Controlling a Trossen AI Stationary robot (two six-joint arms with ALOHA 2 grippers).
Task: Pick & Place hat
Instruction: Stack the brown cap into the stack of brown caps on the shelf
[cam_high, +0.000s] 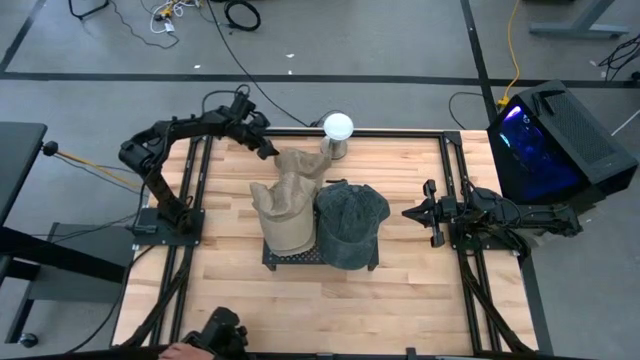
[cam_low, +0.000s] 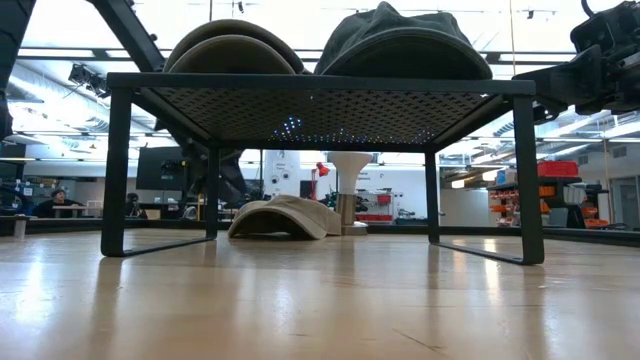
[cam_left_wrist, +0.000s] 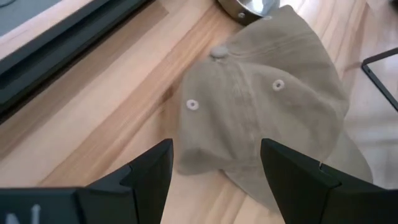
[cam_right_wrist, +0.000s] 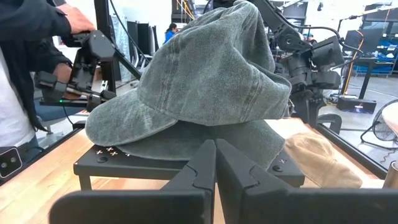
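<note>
**Left gripper open over the tan hat at the far side of the table**

Your left gripper sits at the far side of the table, just left of the loose tan hat. Its fingers are spread wide with nothing between them; in the left wrist view they straddle the hat's crown, and you cannot tell from the pictures whether they touch the cloth. That hat lies flat on the wood, right beside the base of the white-topped stand, just beyond the black mesh rack.

On the rack you have two stacks of hats side by side: a tan one on the left and a grey-green one on the right, touching each other. In the low view both sit on top of the perforated shelf, with the loose tan hat visible on the table beneath and beyond it.

Your right gripper waits to the right of the rack, level with the grey-green hats and apart from them. Its fingers are pressed together and hold nothing.

In the right wrist view a person stands at the near edge, one hand near the arm there.
</note>
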